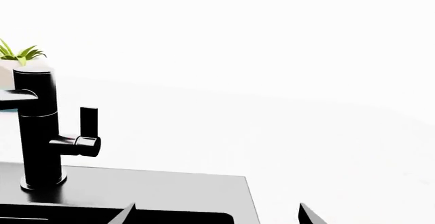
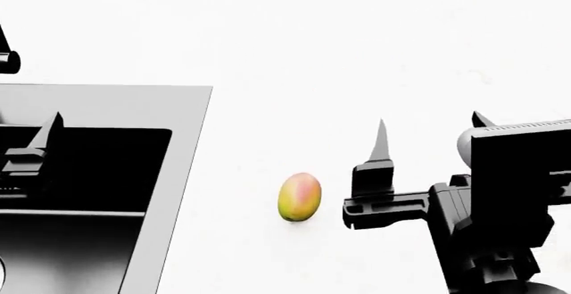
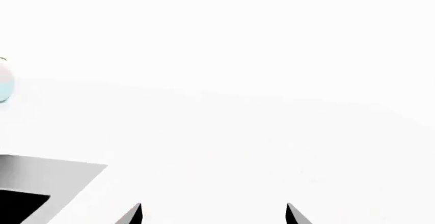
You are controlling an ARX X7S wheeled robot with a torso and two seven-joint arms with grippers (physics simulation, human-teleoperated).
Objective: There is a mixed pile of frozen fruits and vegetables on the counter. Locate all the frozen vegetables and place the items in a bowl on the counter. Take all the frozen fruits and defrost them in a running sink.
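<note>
We are holding the right gripper [image 2: 428,133] spread open, empty, just beside the upright-lying mango [image 2: 300,197], sink-side of us.

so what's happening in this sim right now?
Nothing is held. A mango lies on the white counter, between the black sink and the right claw, which is open and empty beside the fruit, not touching it. The left claw is open over the sink basin, near the black faucet. No water flow is visible, and no bowl can be made out.
</note>
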